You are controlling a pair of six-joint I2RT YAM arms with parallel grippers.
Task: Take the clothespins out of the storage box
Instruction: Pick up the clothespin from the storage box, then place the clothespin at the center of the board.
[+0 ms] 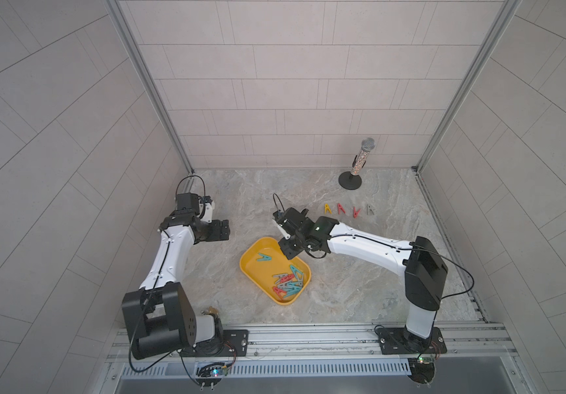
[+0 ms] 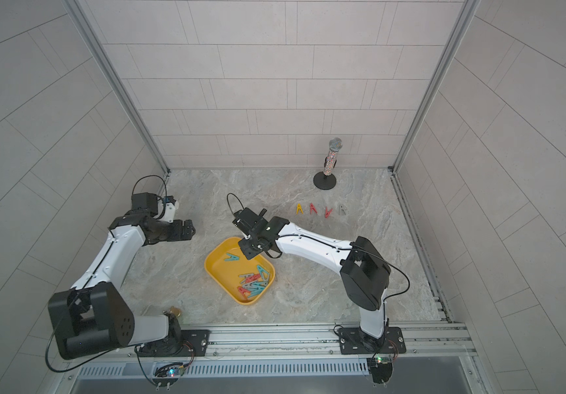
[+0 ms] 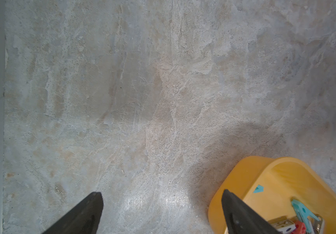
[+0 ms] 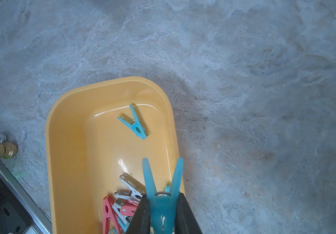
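One translucent teal clothespin (image 4: 149, 178) pinched in right hand (image 4: 163, 196) above glossy yellow storage box (image 4: 72, 141); left hand (image 3: 161, 193) spread.

Yellow storage box (image 1: 260, 277) holds teal, red, grey clothespins (image 1: 288, 281) on marbled grey-beige table (image 1: 343, 290).

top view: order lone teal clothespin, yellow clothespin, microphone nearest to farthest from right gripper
From the right gripper:
1. lone teal clothespin, inside the storage box
2. yellow clothespin, on the table, end of the row
3. microphone, far back on its stand
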